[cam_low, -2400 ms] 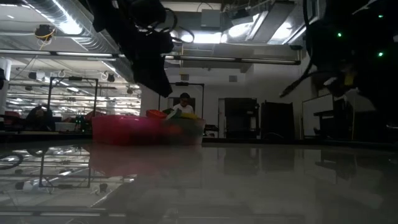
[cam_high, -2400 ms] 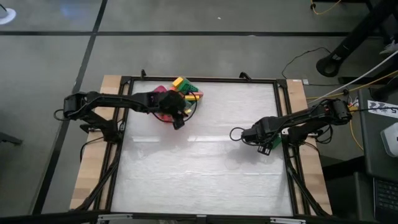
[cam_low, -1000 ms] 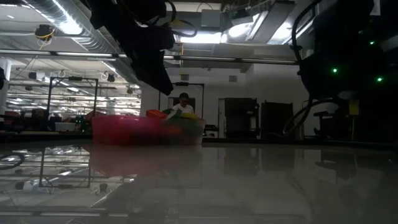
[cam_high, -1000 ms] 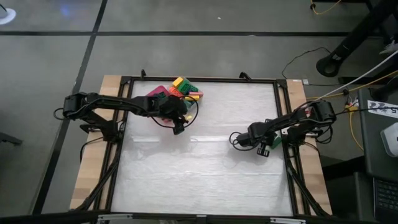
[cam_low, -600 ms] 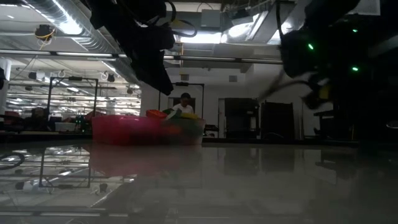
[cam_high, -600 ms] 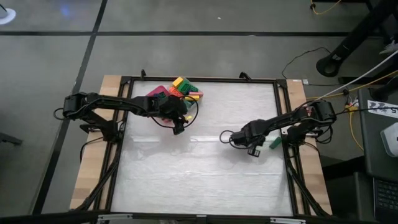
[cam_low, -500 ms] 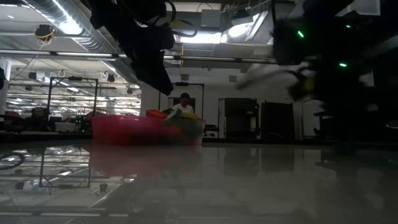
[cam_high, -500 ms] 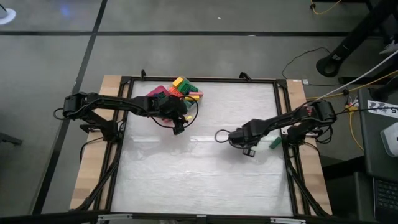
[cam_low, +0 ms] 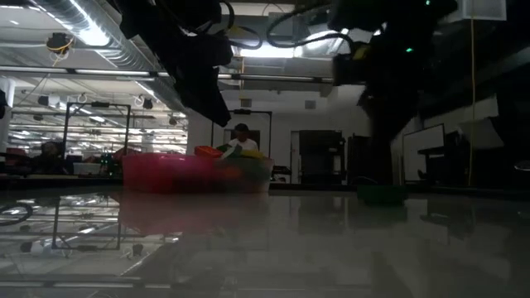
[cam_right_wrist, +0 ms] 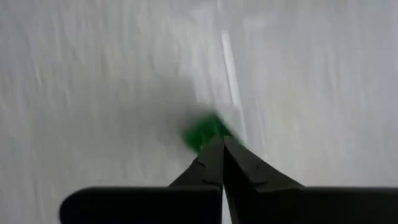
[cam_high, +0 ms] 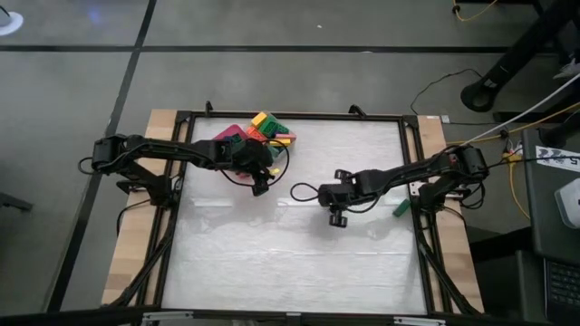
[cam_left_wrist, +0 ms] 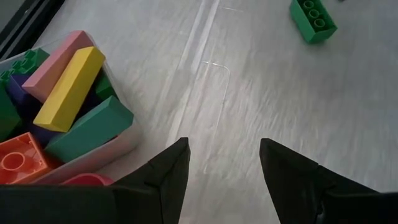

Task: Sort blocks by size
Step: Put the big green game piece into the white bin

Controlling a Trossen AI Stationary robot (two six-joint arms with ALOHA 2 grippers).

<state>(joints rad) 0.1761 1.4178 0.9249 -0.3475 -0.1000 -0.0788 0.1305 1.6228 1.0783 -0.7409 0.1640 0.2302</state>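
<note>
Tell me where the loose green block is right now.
In the high view the green block lies alone by the table's right edge, beside the right arm, far from the pile of blocks at the back left.

- Pale grey-white table top [cam_high: 290,254] with faint glossy streaks, framed by black rails over light wood edges.
- Both arms dark, near black; left gripper [cam_left_wrist: 221,165] with black fingers, right gripper [cam_right_wrist: 222,163] likewise black.
- Blocks [cam_high: 263,131] heaped in mixed colours: yellow, green, orange, pink, purple.
- In the left wrist view: yellow long bar [cam_left_wrist: 69,84], teal-green bar [cam_left_wrist: 90,129], pink bar [cam_left_wrist: 59,62], orange studded brick [cam_left_wrist: 18,158].
- Lone green brick [cam_left_wrist: 313,20] with round studs, on the white surface.
- Pink-red tray [cam_low: 166,172], translucent-looking in the low view.
- Blurred green patch [cam_right_wrist: 204,132] past the right gripper's tips.
</note>
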